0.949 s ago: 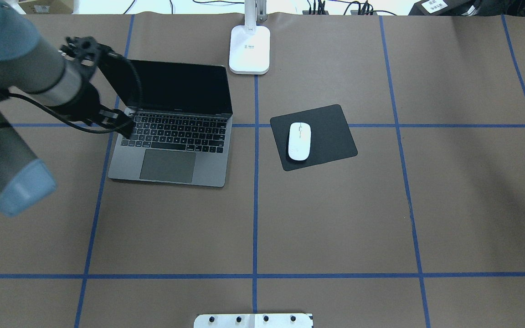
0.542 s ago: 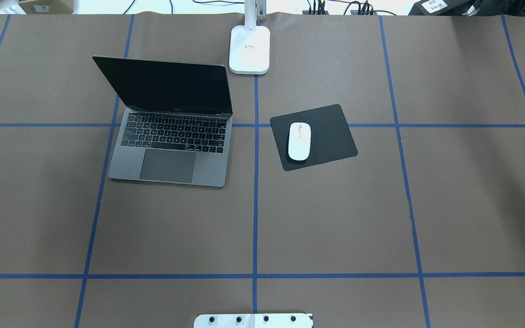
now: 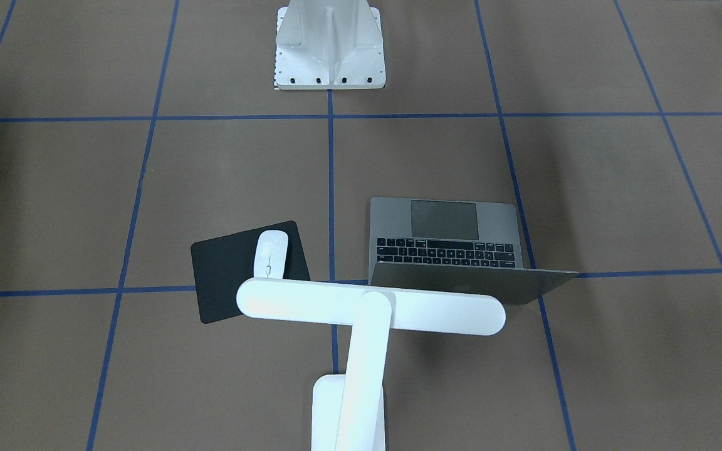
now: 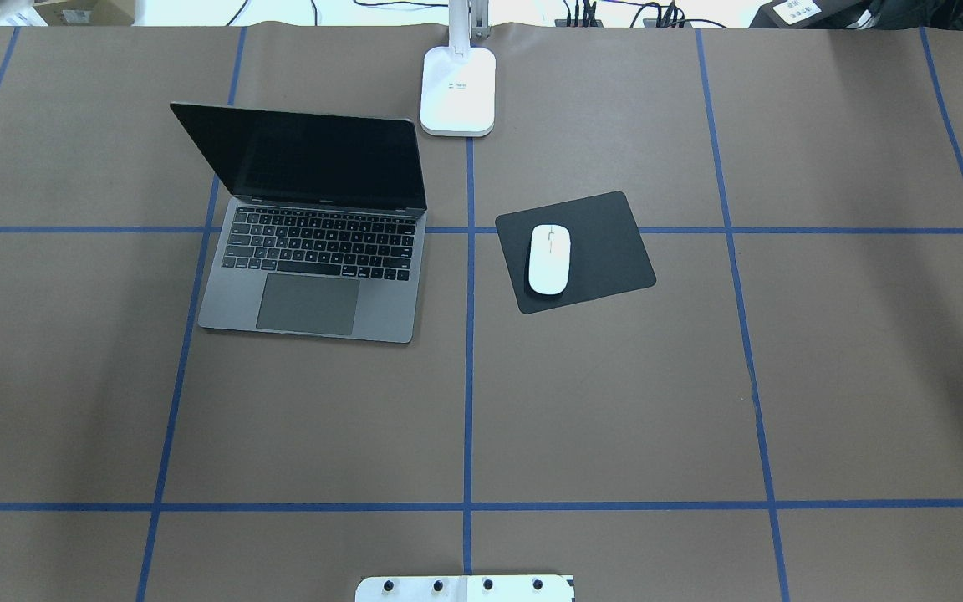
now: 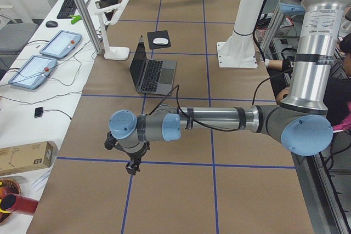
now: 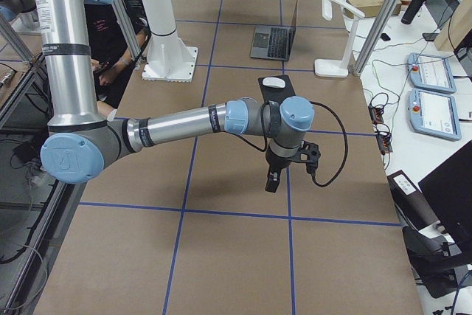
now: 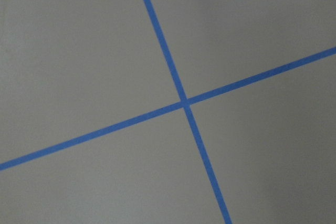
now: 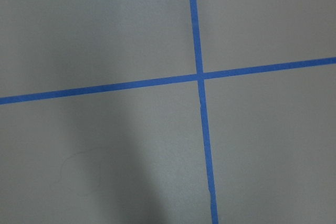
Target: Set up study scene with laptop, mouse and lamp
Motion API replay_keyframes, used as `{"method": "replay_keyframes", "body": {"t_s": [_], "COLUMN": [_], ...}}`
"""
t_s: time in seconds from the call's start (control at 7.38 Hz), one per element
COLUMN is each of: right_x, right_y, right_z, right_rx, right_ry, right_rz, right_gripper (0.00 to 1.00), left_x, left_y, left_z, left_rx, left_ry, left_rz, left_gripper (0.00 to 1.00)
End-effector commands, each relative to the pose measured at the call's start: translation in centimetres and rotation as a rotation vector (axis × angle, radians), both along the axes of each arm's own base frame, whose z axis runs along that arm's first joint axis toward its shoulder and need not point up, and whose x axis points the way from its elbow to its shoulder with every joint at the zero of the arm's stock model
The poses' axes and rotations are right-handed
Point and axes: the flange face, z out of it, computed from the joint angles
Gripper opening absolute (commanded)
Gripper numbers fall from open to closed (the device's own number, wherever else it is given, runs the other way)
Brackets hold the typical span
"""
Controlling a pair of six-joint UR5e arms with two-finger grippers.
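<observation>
While both arms hang off to the sides, setup looks finished: laptop (image 4: 314, 242) open on table (image 4: 615, 401), mouse (image 4: 549, 259) on black pad (image 4: 607, 242) beside it, lamp (image 4: 457, 92) standing behind. Left tool (image 5: 131, 166), right tool (image 6: 272, 181): can't tell if apart or together.

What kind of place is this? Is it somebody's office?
Probably a robot lab, not an office. A left arm and a right arm reach over a table gridded with blue tape, and control tablets lie on the side bench.
</observation>
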Motion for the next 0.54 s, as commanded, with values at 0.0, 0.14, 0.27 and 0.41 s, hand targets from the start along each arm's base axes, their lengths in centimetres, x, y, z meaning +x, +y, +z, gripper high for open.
{"method": "replay_keyframes", "body": {"t_s": [0.0, 0.14, 0.27, 0.41], "right_x": [0.53, 0.53, 0.53, 0.54], "right_y": [1.68, 1.69, 1.69, 1.76], "right_z": [0.19, 0.11, -0.03, -0.1], "right_rx": [0.001, 0.002, 0.005, 0.006], "right_ry": [0.0, 0.0, 0.0, 0.0], "right_rz": [0.006, 0.006, 0.006, 0.008], "right_gripper": [1.0, 1.0, 1.0, 1.0], "left_x": [0.11, 0.12, 0.13, 0.15], "left_y": [4.35, 4.49, 4.58, 4.95], "left_z": [0.22, 0.27, 0.42, 0.68], "left_rx": [-0.039, -0.036, -0.038, -0.042], "left_ry": [0.0, 0.0, 0.0, 0.001], "left_rz": [-0.037, -0.035, -0.034, -0.033], "left_gripper": [1.0, 1.0, 1.0, 1.0]}}
